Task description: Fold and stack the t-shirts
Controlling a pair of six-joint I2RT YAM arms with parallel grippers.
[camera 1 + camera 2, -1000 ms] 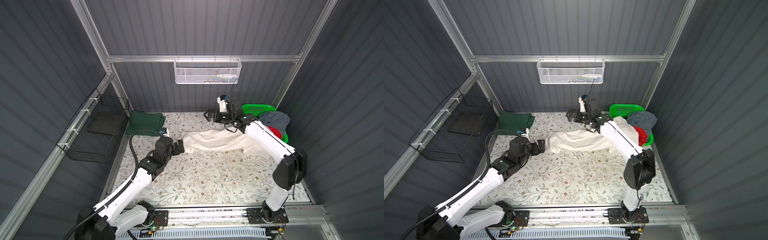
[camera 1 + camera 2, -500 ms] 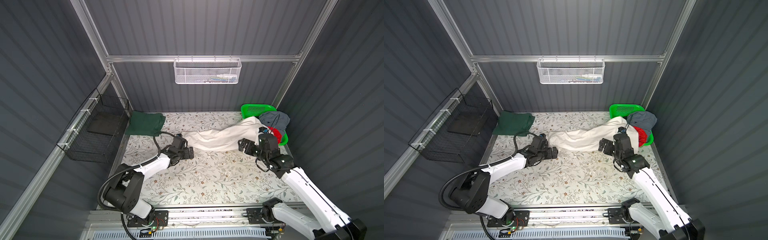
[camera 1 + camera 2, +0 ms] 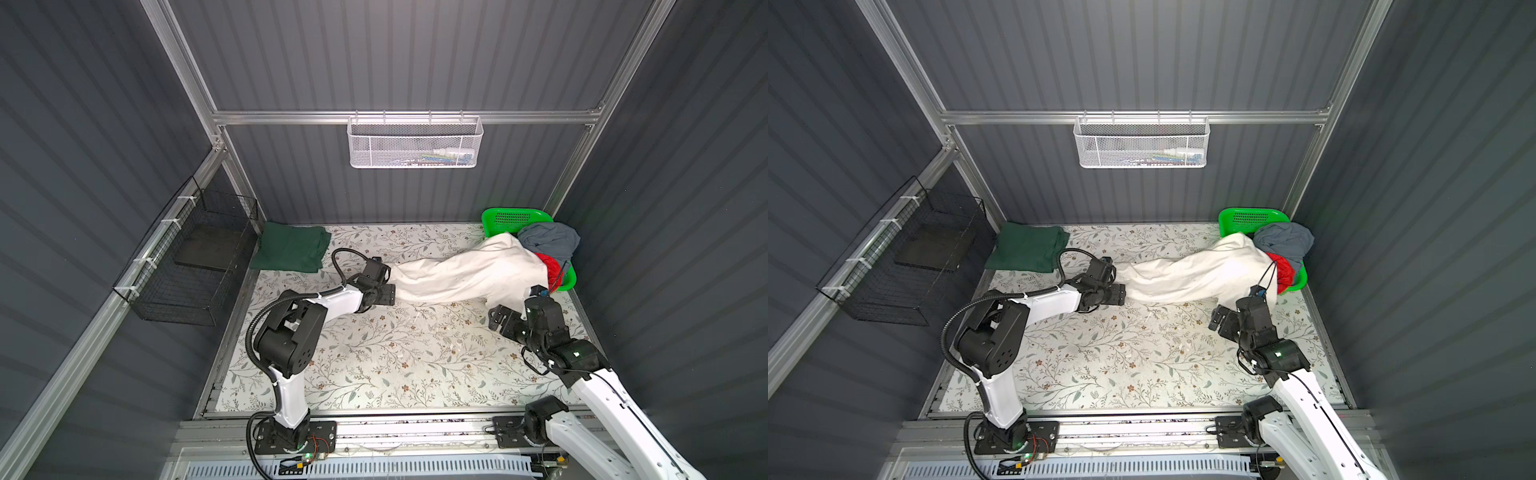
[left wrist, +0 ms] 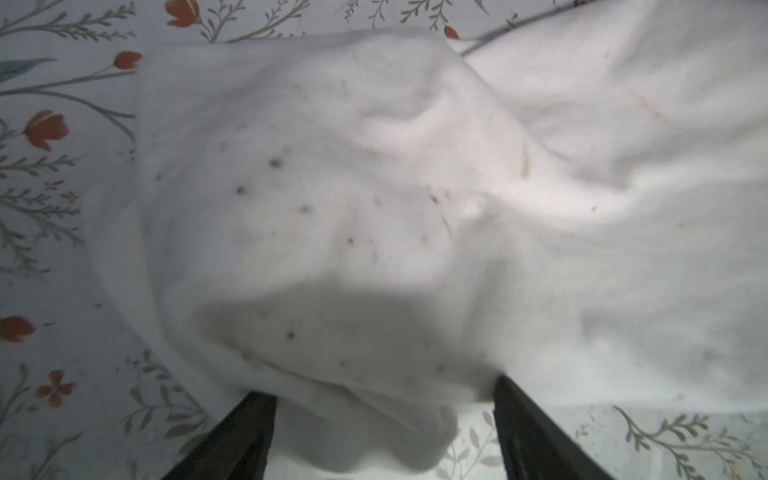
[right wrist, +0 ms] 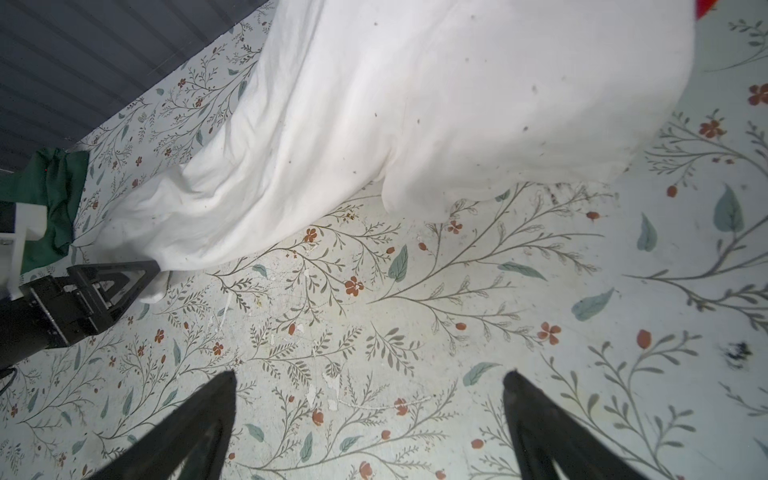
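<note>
1. The left gripper [image 4: 380,399] lies low on the table with its two dark fingers apart. The bunched end of the large off-white cotton t-shirt [image 4: 374,187] sags between them. No pinch shows yet, so I judge it is placed to take this end and pull the cloth flat.
2. Ahead of that gripper the off-white t-shirt [image 3: 457,274] runs away in a long, rumpled band. Its far end is draped over the rim of the bright green perforated plastic basket [image 3: 511,216]. It is stretched out rather than spread, so it needs opening before any fold.
3. Behind the left gripper and off to the side, near the back corner, a dark green cloth t-shirt [image 3: 291,251] lies folded flat. It is apart from everything else and looks like the start of the stack.
4. The right gripper [image 5: 370,374] is spread wide and empty, hanging over the bare floral-printed tabletop [image 3: 395,353]. The near edge of the off-white t-shirt is just ahead of it and not touched. It probably waits there to grasp that hem, opposite the left gripper.
5. Beyond the right gripper, a crumpled grey-blue cloth t-shirt [image 3: 548,243] and a red cloth t-shirt [image 3: 548,266] sit heaped in the basket, unfolded. The white cloth partly covers them, so dragging it could tug them out.
</note>
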